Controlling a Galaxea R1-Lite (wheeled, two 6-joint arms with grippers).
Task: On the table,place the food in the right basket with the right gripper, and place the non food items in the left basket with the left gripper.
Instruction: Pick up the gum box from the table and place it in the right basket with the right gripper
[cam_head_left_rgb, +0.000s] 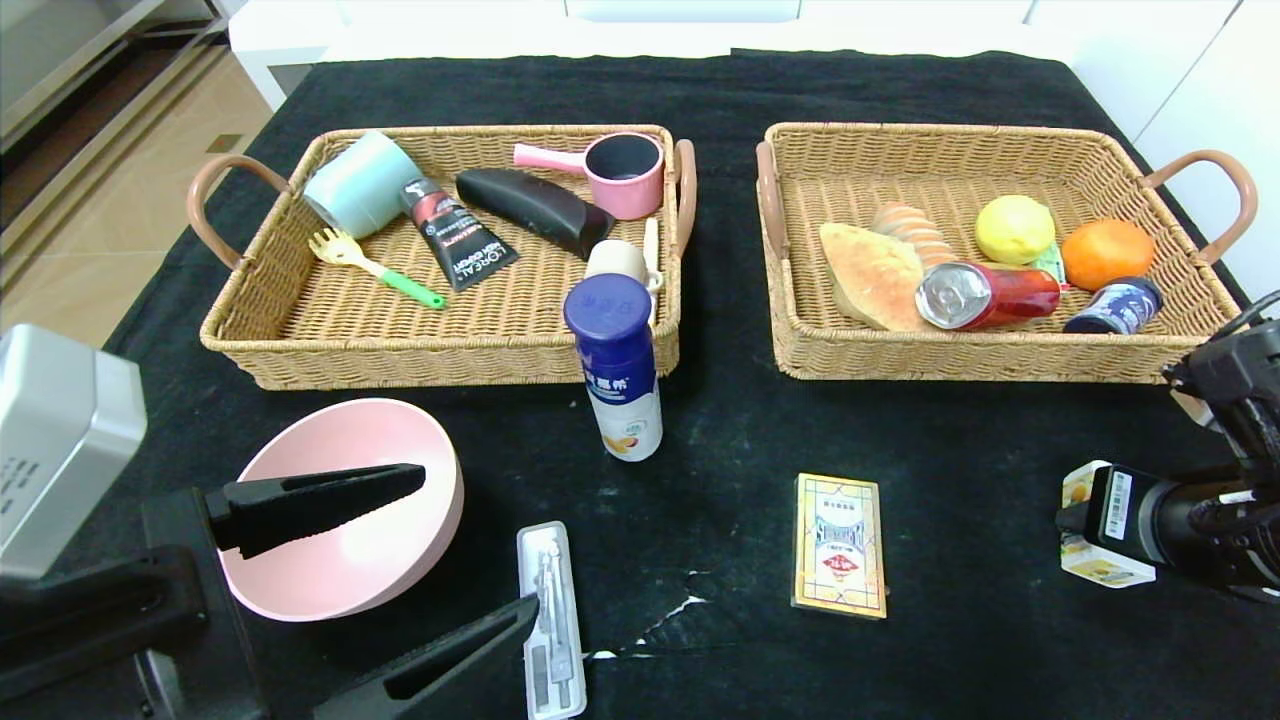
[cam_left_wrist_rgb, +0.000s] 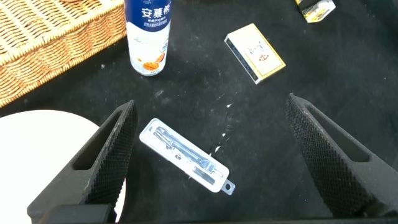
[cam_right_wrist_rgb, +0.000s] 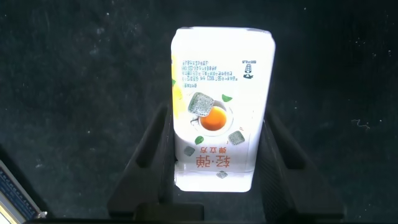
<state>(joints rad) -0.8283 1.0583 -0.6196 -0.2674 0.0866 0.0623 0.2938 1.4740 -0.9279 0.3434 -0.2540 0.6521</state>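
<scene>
Black cloth covers your counter (cam_head_left_rgb: 720, 560); your right end effector (cam_right_wrist_rgb: 214, 168) clamps the drink carton (cam_right_wrist_rgb: 219, 106) at the near right edge, bound for the right basket (cam_head_left_rgb: 1000, 355). Your left end effector (cam_head_left_rgb: 440, 560) hangs spread wide over the compass case (cam_head_left_rgb: 550, 620).

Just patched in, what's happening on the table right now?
The right gripper is shut on a small drink carton at the table's right edge. The left gripper hangs open over the clear plastic case, beside the pink bowl. A yogurt bottle and card box remain unsorted.
</scene>
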